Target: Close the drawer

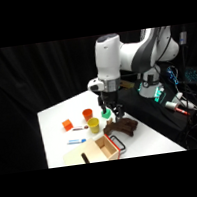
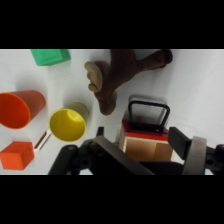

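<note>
Pulled out of its pale cabinet point(image 1: 76, 156) at the near edge of the white table point(image 1: 51, 120), the drawer point(image 1: 107, 146) stands open, its light-wood box bare inside, its red front panel and dark loop handle point(image 2: 148, 112) facing away from the cabinet toward the table's right side. Behind and above it, my white arm point(image 1: 130, 52) reaches in from the upper right, and my gripper point(image 1: 112, 114) hangs over the table just beyond the drawer, touching nothing. Seen from my wrist, my fingers point(image 2: 200, 152) stand apart with the drawer's open box between them and lower down, so my jaws are spread and empty. Just past the handle lies a dark brown lumpy object point(image 2: 122, 70), stretched across the table beside the drawer front. To the left of it sit a yellow cup point(image 2: 67, 125) and, next to that, an orange cup point(image 2: 20, 107), both standing upright. A green block point(image 2: 50, 56) lies beyond the cups, near the brown object's far end. An orange block point(image 2: 17, 154) rests near the orange cup, and a small blue item point(image 1: 77, 141) lies on the table just beside the cabinet.
</note>
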